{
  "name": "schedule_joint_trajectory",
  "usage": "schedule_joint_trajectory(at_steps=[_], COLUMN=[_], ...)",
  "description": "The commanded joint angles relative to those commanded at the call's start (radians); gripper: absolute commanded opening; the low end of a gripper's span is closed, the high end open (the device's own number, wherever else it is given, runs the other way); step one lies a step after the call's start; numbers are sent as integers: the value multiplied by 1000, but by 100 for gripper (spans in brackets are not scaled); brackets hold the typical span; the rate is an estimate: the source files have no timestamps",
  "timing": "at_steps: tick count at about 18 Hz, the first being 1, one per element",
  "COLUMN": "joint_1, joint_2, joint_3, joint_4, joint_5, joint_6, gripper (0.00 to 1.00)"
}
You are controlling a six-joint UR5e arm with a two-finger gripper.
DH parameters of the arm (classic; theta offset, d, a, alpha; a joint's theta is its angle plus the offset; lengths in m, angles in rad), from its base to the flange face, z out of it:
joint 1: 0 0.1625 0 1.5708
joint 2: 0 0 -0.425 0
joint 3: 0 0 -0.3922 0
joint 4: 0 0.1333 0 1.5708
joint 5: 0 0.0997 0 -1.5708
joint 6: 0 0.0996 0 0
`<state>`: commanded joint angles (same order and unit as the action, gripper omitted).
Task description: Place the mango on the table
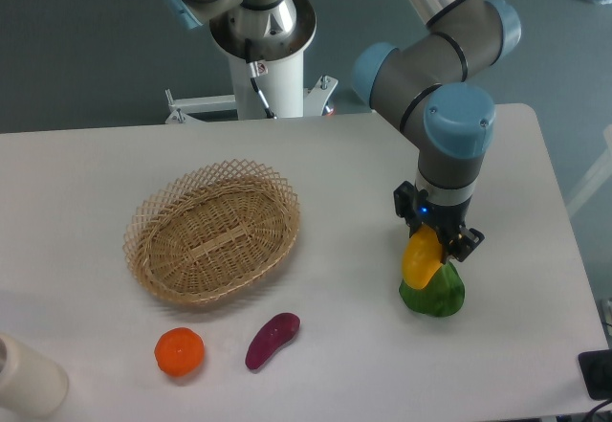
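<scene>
Gripper [432,242] at the right clasps the mango [419,258] above the white table [363,154]. Green vegetable [435,295] sits just below it.

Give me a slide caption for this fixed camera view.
Tool holds the mango over a green vegetable, right of the empty wicker basket.

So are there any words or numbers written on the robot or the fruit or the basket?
None can be read here. The robot arm, the wicker basket, the mango in the gripper, the orange and the purple vegetable all show plain surfaces with no letters, numbers or signs.
</scene>
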<state>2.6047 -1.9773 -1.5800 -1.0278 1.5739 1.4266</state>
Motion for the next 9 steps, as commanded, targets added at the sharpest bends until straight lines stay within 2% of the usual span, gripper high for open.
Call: schedule_joint_trajectory(at_steps=[9], joint_1=[0], joint_2=[3], joint_3=[6], joint_4=[0], joint_5=[2], joint_6=[0], gripper=[39])
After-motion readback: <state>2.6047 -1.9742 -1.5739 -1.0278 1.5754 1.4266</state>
